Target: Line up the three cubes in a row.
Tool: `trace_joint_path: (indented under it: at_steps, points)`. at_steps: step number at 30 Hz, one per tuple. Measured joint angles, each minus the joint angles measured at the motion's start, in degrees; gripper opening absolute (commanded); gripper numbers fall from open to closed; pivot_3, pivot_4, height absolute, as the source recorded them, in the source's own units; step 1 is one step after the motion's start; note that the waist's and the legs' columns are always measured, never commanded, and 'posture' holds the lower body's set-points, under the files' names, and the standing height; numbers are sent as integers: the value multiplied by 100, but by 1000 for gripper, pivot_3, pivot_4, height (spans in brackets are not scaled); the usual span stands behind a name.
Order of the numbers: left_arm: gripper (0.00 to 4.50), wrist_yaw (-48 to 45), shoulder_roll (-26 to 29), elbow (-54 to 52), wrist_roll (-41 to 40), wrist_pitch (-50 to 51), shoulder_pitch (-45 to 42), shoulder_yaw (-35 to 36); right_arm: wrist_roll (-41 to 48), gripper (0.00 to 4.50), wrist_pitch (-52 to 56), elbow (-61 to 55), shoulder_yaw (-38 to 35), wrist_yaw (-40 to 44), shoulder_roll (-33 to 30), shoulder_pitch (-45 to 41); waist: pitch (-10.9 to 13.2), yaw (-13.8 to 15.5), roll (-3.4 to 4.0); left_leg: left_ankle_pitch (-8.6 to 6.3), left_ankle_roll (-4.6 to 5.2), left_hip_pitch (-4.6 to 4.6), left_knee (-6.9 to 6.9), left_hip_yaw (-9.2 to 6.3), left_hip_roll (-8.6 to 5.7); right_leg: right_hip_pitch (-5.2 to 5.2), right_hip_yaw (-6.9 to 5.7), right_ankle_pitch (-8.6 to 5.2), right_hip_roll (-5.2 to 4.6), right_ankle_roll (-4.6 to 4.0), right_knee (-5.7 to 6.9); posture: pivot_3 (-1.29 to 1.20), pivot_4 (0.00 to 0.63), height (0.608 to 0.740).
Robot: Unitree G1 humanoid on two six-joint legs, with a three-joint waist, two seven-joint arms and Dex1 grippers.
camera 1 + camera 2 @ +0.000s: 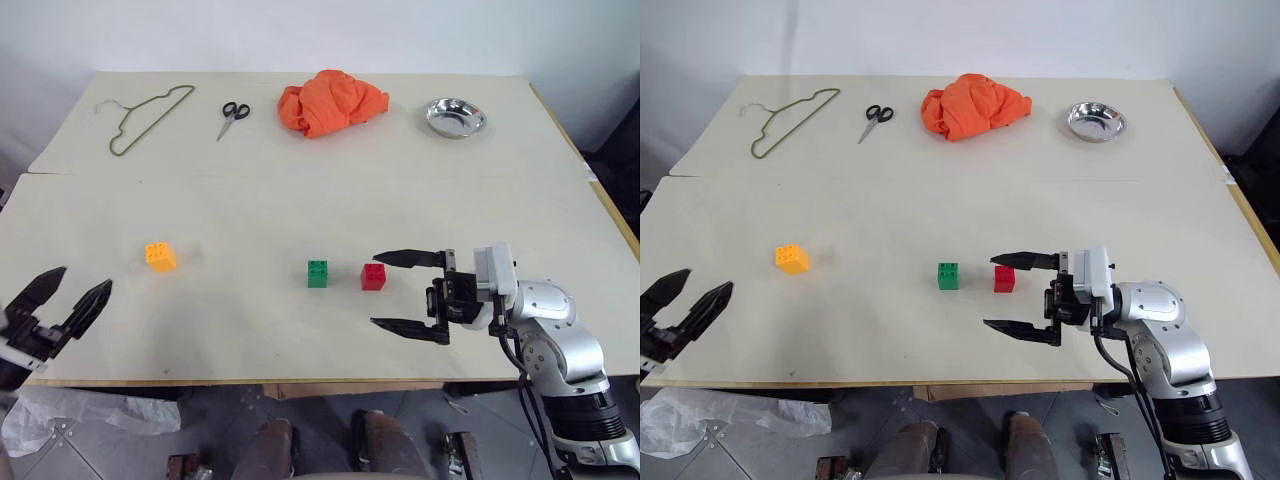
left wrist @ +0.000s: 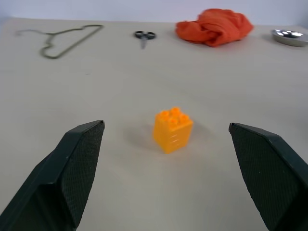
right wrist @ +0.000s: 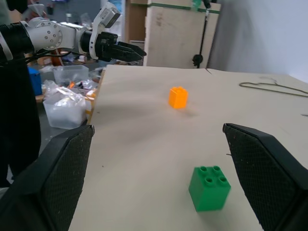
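- Green cube (image 1: 317, 273) and red cube (image 1: 373, 276) sit side by side at centre frame; the yellow-orange cube (image 1: 160, 256) stands well apart at left, bare tabletop (image 1: 250, 220) between.
- Right gripper (image 1: 407, 292), jaws spread wide, hovers beside the red cube.
- Left gripper (image 1: 72, 296), jaws spread, sits at the tabletop's near edge, lower left.

Toy brick cubes, 3: one yellow-orange cube (image 1: 160, 256), one green cube (image 1: 317, 273), one red cube (image 1: 373, 276). Wire hanger (image 1: 148, 115), 1. Scissors (image 1: 233, 117), 1 pair. Orange cloth (image 1: 331, 102), 1, crumpled. Metal bowl (image 1: 456, 117), 1. Table (image 1: 250, 210), 1.
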Motion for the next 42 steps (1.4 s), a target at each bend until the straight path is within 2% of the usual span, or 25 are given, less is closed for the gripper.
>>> trace_joint_path:
  at_steps: [4, 7, 10, 16, 19, 22, 32, 36, 42]
  points:
    - [4370, 322, -830, 60, 247, -637, 868, 270, -22, 4500, -211, 72, -21, 58, 78, -58, -2, -109, -1, -9, 2, 8, -21, 12, 6, 0, 7, 0, 7, 0, -20, 0, 150, 740]
    - [4370, 647, -1306, -78, 357, -906, 946, 9, -44, 4500, -218, 191, -23, 90, 80, -65, -2, -63, -1, -9, 4, 9, -20, 10, 3, 7, 4, 0, 2, 0, -21, 0, 150, 740]
    - [4370, 1247, -1592, -353, 610, -931, 630, -659, -69, 4500, -219, 239, -18, 124, 83, -118, -5, 27, -7, -8, 3, 9, -15, 7, 3, 11, 3, 3, 2, 5, -21, 0, 150, 740]
    - [4370, 3141, -1891, -820, 942, -364, -597, -1196, -89, 4500, -224, 242, -17, 140, 86, -139, -11, -12, -13, -6, -2, 10, -15, 15, 2, -2, 8, 4, 9, 7, -4, 0, 150, 740]
    - [4370, 3755, -1904, -838, 1085, 115, -960, -1589, -106, 4500, -216, 241, -14, 111, 94, -126, -11, -35, -14, -6, -2, 7, -15, 17, 2, -9, 6, 4, 13, 7, 20, 0, 150, 740]
    - [4370, 3977, -1782, -774, 1339, 314, -1219, -1971, -122, 4500, -204, 217, -5, 75, 105, -95, -11, -25, -14, -6, -2, 4, -13, 16, 1, -10, 2, 4, 12, 7, 19, 0, 150, 740]
    - [4370, 4098, -1486, -440, 1687, 460, -1698, -2541, -130, 4500, -176, 93, 56, -104, 170, 23, -11, -4, -14, -4, -5, 4, -11, 16, -2, -10, -1, 4, 11, 6, 18, 0, 150, 740]
    - [3577, 4108, -1481, -202, 1719, 446, -1751, -2577, -130, 4500, -176, 90, 113, -135, 170, 57, -11, -3, -14, -4, -5, 4, -11, 15, -3, -10, 0, 4, 10, 6, 19, 0, 150, 740]
    - [1696, 3958, -1465, 148, 1725, 225, -1751, -2612, -144, 4500, -196, 90, 117, -180, 172, 108, -11, 0, -14, -4, -5, 4, -11, 15, -3, -10, -1, 4, 9, 7, 19, 0, 150, 740]
